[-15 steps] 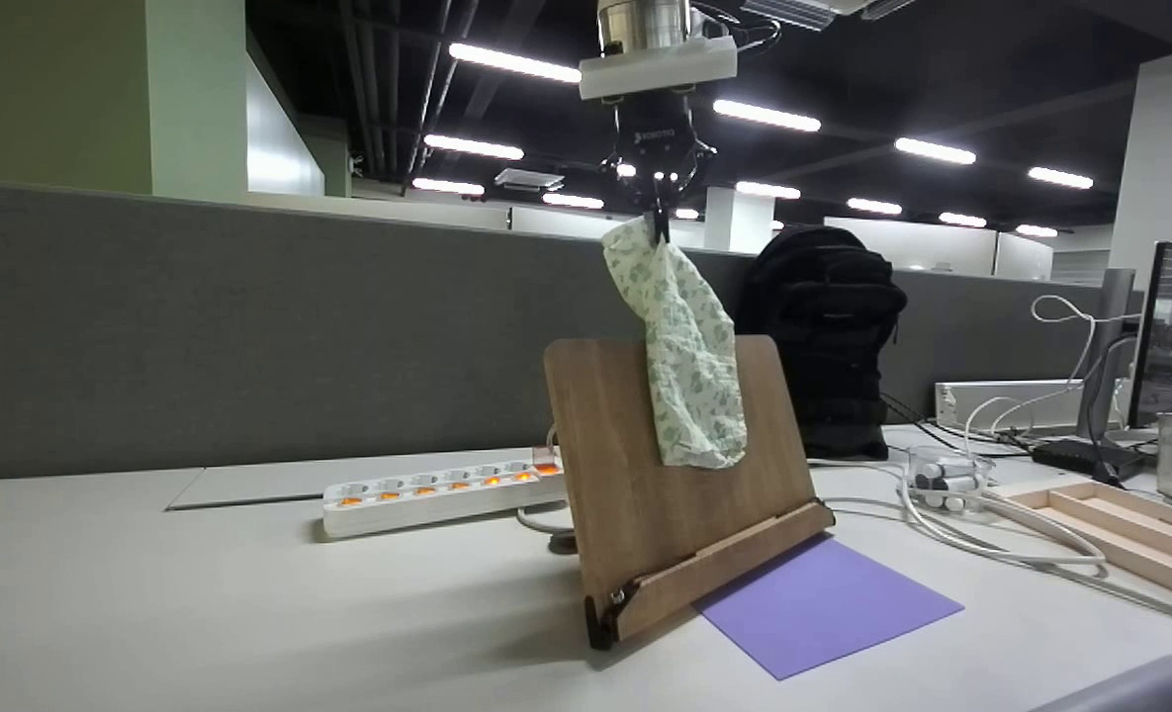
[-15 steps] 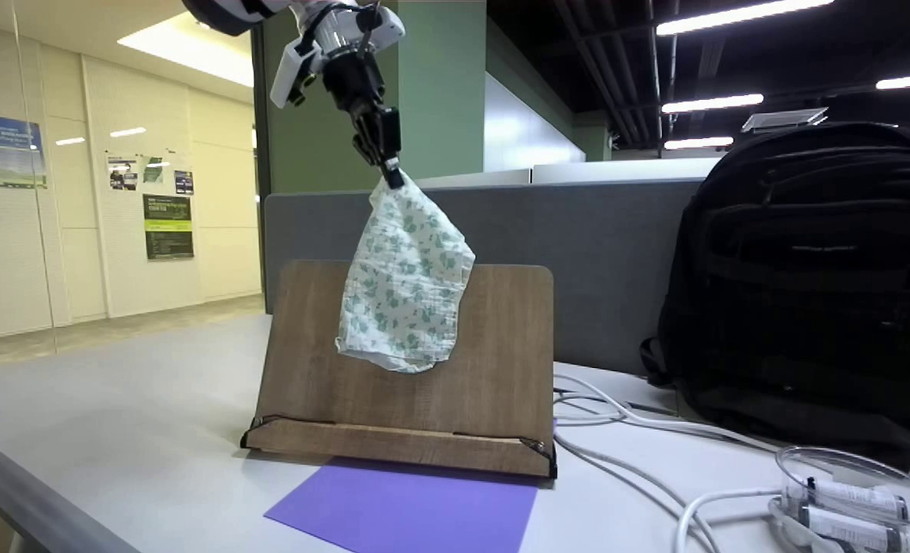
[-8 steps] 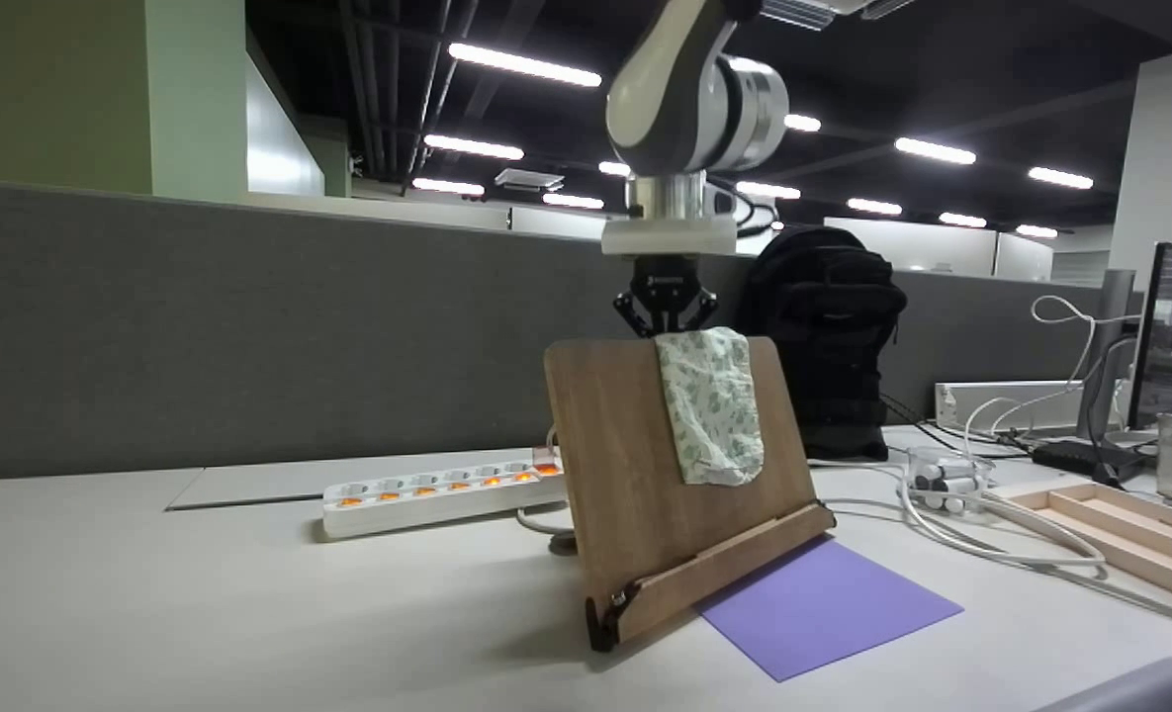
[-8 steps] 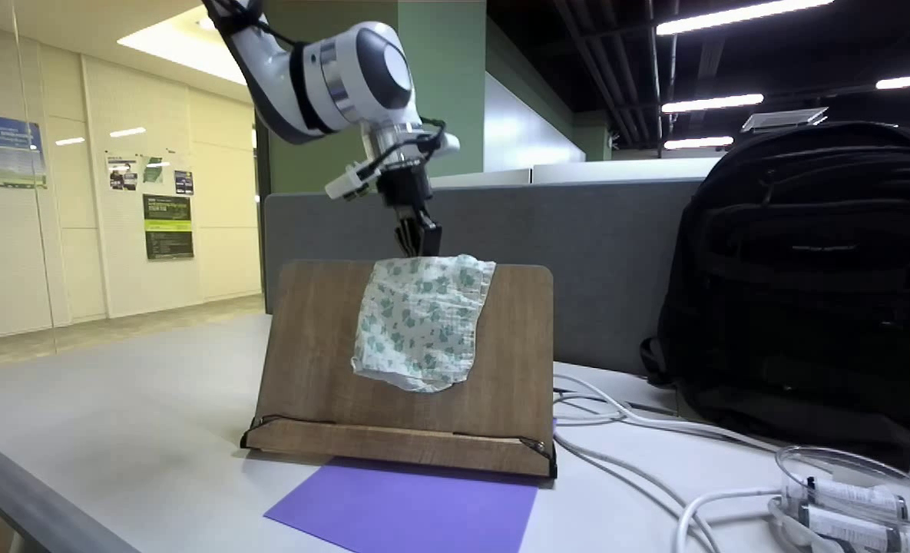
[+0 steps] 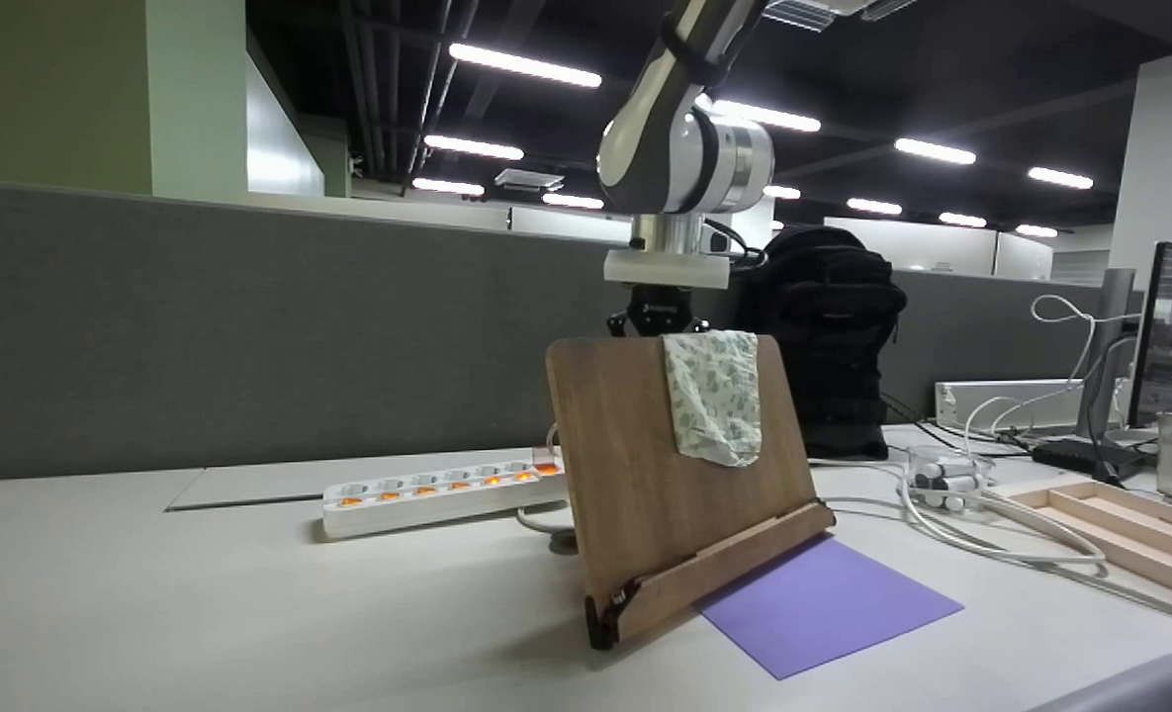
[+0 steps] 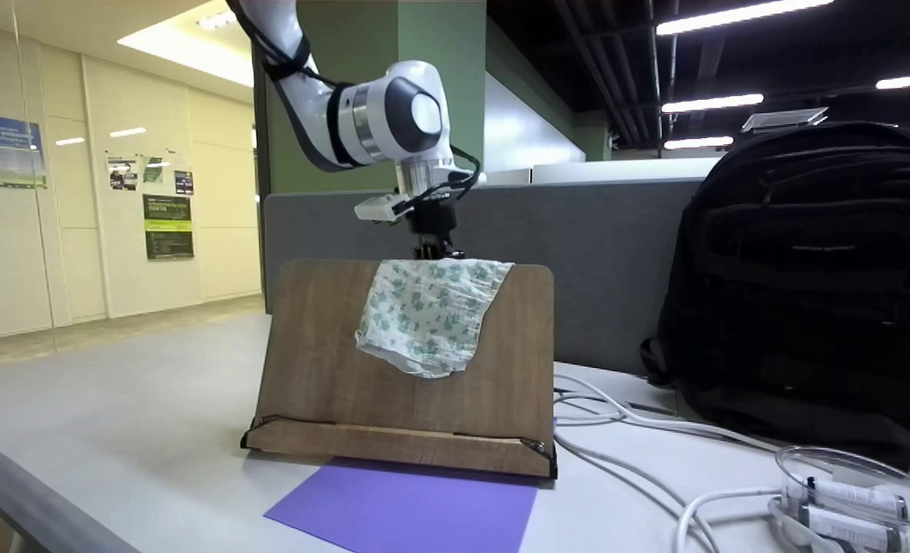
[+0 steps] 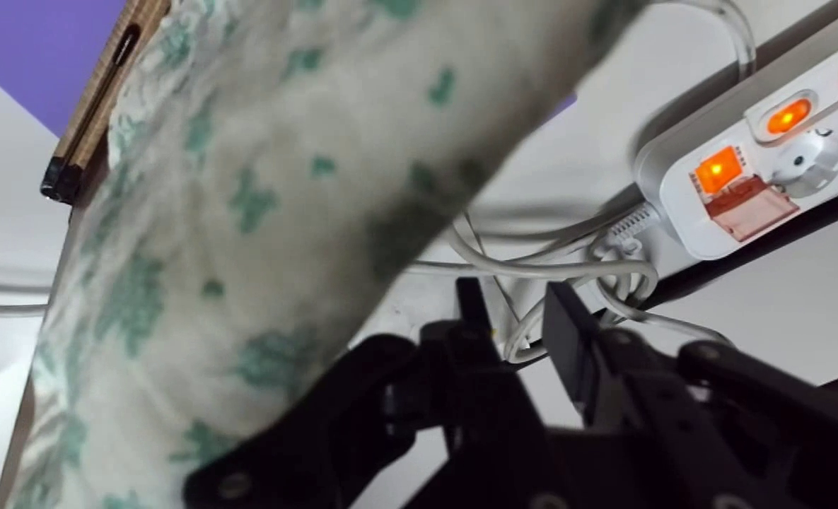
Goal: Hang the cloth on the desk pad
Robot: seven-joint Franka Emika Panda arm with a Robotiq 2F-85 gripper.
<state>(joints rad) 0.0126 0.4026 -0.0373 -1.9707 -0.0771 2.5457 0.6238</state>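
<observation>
Cloth (image 6: 430,316) is draped over top of board (image 6: 309,361), prob held by weight & friction, since gripper (image 7: 516,307) behind has fingers (image 7: 567,339) apart, nothing btwn.

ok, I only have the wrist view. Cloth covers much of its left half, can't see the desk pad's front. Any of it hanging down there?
Observer: Yes. In both exterior views the cloth lies over the top edge of the desk pad and hangs down its front.
Operator: Far enough to touch the ledge?
Observer: No. Its lower edge ends above the ledge, with bare wood between.
Operator: And the gripper, all above the top edge or partly behind it?
Observer: Partly behind. In both exterior views the desk pad hides the lower end of the gripper.
</observation>
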